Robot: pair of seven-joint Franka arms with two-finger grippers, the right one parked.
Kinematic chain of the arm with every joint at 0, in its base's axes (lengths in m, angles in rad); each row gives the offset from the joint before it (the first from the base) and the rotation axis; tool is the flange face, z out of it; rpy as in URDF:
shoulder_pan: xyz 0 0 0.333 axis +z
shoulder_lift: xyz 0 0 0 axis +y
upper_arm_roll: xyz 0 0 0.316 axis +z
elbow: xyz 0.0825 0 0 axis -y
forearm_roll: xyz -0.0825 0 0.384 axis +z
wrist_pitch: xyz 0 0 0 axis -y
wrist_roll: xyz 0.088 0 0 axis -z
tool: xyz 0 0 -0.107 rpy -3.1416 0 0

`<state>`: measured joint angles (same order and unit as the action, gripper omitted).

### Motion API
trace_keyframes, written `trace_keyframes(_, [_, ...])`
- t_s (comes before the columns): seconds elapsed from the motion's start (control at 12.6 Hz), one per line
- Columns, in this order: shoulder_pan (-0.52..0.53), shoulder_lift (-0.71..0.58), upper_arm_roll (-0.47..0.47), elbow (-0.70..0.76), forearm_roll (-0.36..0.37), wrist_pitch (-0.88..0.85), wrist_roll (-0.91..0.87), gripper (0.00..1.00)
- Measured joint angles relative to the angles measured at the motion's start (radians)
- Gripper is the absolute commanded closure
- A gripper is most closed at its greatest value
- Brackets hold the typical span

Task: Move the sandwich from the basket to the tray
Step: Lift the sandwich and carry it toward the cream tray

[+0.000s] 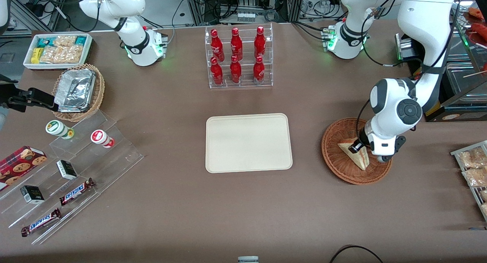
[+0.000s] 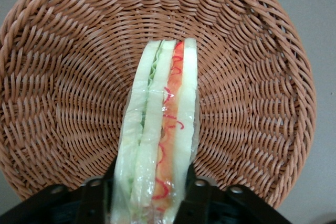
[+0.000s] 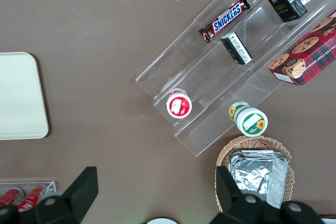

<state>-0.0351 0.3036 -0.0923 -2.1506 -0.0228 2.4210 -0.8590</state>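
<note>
Brown cloth covers the table (image 1: 171, 202), and the cream tray (image 1: 249, 143) lies flat near its middle, nearer the front camera than a clear rack of red bottles (image 1: 239, 57). Toward the working arm's end of the table sits the reddish-brown wicker basket (image 1: 335, 160), well apart from the tray. The sandwich (image 1: 357, 156) is in the basket, a pale wedge wrapped in clear film, standing on edge with its green and red filling layers showing along the cut side. The gripper (image 1: 358, 146) is down inside the basket at the sandwich. In the left wrist view its two dark fingers (image 2: 195, 199) sit tight against the two bread faces of the sandwich (image 2: 160, 135), one on each side, so it is clamped on the wedge, with the woven bowl (image 2: 63, 103) all around it. Toward the parked arm's end lie a clear stepped stand with chocolate bars (image 1: 76, 190) and a lighter basket of foil trays (image 1: 76, 91).
</note>
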Motion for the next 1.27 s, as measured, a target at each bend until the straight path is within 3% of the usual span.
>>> trace_keyframes(0.24, [0.0,-0.013,0.0,0.025,0.0,-0.035,-0.001,1.0])
trace_keyframes(0.32, [-0.001,-0.028,-0.001,0.052,0.0,-0.092,-0.001,1.0])
trace_keyframes(0.4, [-0.007,-0.07,-0.009,0.159,0.0,-0.285,-0.001,1.0])
trace_keyframes(0.56, [-0.032,-0.077,-0.028,0.229,0.001,-0.381,0.017,1.0])
trace_keyframes(0.88, [-0.198,-0.033,-0.052,0.292,0.001,-0.403,0.068,1.0])
trace_keyframes(1.27, [-0.373,0.107,-0.054,0.437,0.001,-0.402,0.008,1.0])
